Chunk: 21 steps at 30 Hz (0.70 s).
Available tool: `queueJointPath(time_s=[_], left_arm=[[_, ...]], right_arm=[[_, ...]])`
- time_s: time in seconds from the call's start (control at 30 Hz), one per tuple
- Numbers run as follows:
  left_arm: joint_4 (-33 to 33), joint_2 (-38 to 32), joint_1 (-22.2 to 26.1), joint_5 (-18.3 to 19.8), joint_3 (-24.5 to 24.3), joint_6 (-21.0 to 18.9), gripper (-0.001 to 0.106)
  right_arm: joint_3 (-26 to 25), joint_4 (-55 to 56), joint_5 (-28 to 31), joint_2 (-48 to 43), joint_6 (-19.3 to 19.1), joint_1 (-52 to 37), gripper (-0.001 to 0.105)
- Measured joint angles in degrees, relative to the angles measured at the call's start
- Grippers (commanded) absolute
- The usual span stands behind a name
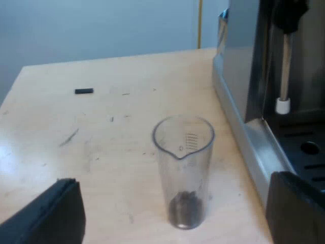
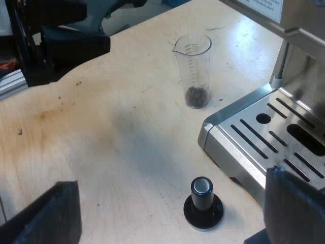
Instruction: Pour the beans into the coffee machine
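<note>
While left pincer (image 1: pixel 175 203) and right pincer (image 2: pixel 171 198) gape, the measuring glass (image 1: pixel 184 162), markings unreadable, holds beans (image 1: pixel 186 207) beside the espresso machine (image 1: pixel 238 66).

I work over a pale wooden tabletop (image 1: pixel 117 152), scuffed with thin dark marks and a brownish stain (image 2: pixel 48 114). Past its edge stands a plain blue-grey wall (image 1: pixel 101 25) with a thin yellow upright strip (image 1: pixel 199 23). The light is soft and even.

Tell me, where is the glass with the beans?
The glass stands upright on the wooden table, close beside the coffee machine and just ahead of my left gripper.
</note>
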Motion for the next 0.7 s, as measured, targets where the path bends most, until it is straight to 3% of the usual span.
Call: queueJointPath(time_s=[0.27,0.33,0.7], left_arm=[[-6.30,4.10,0.00,1.36,2.35,-0.09,0.085],[-12.82,11.53,0.00,2.61,2.66,-1.88,0.085],[-28.23,31.58,0.00,3.94,2.66,-2.60,0.085]], right_arm=[[0.00,0.00,0.00,0.00,0.00,0.00,0.079],[0.00,0.00,0.00,0.00,0.00,0.00,0.079],[0.00,0.00,0.34,0.00,0.00,0.00,0.079]])
